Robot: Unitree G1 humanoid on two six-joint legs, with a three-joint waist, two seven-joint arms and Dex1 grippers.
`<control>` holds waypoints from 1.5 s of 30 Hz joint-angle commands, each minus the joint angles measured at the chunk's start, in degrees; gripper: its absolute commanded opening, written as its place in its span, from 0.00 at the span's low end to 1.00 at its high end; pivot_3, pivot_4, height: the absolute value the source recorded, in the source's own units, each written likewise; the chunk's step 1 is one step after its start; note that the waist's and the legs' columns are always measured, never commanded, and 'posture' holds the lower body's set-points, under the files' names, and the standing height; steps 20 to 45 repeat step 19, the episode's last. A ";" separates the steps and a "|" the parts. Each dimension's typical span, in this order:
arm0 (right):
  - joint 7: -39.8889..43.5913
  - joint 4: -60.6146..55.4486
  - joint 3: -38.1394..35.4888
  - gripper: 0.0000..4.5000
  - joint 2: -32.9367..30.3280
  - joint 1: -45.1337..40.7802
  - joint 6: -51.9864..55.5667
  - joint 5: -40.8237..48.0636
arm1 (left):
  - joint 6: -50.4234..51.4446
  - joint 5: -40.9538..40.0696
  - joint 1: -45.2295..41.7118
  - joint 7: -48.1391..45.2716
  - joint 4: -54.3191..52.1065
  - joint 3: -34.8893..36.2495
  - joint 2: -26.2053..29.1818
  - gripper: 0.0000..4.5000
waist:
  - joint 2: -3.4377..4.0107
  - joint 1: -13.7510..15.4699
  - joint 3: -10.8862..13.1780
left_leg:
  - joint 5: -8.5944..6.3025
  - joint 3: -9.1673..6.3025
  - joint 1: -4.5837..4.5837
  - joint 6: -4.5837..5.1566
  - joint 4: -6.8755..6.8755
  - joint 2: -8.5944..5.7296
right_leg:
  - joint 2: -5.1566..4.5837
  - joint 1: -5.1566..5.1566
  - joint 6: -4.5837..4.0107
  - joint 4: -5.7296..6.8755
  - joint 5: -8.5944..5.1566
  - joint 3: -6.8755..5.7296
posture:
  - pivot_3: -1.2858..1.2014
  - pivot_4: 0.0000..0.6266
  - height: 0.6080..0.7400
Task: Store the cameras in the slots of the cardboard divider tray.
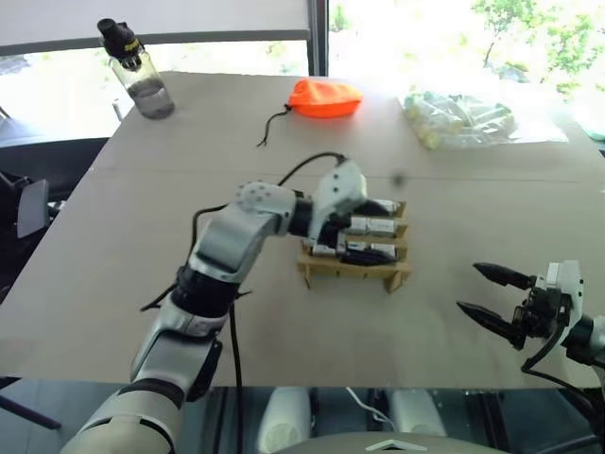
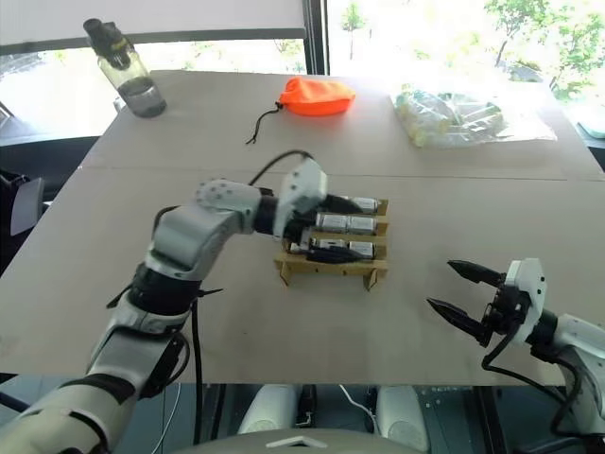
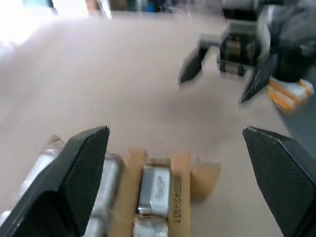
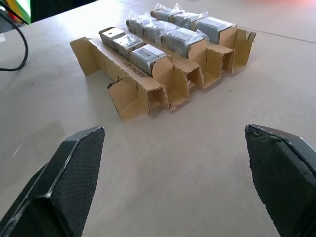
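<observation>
Three rows of cameras (image 4: 148, 52) slotted in cardboard divider tray (image 4: 143, 86) mid-table, left gripper (image 3: 173, 163) spread wide above, right gripper (image 1: 492, 295) spread near front-right edge; next, withdraw and check for strays.

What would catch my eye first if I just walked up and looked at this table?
Probably the cardboard divider tray in the middle of the table, its slots filled with small silver-grey cameras, with the left pincer open right over it. Next, the right pincer, spread wide above bare table at the near right. At the far edge lie a bright orange pouch, a water bottle and a clear bag.
</observation>
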 commanded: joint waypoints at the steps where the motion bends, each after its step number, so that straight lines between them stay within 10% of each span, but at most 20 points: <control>1: 2.12 1.17 -0.39 1.00 -0.06 -0.74 -0.96 -0.32 | -1.35 -1.66 8.24 2.13 -3.96 7.91 6.17 0.99 | 0.07 -0.20 -0.04 | 0.00 0.04 0.05 0.00 -0.01 -0.01 | 0.00 0.01 0.00 0.01 0.00 0.04 | 0.52 0.24 0.89; 14: 5.80 16.46 -0.36 1.00 -0.43 -11.49 -5.25 -5.08 | -18.09 -0.49 41.96 8.55 0.04 23.81 11.14 0.99 | 0.04 0.92 -0.06 | -0.06 -0.04 0.02 0.09 0.00 -0.05 | -0.19 0.09 -0.01 -0.05 0.00 -0.31 | 0.52 0.24 0.89; 45: 7.48 21.74 0.14 1.00 -0.55 -15.00 -6.80 -6.79 | -22.65 0.26 43.07 10.26 -0.78 21.89 9.87 0.99 | 0.07 0.75 -0.07 | -0.05 -0.07 0.03 0.08 -0.03 -0.02 | -0.13 0.09 -0.03 -0.03 0.00 -0.39 | 0.52 0.24 0.89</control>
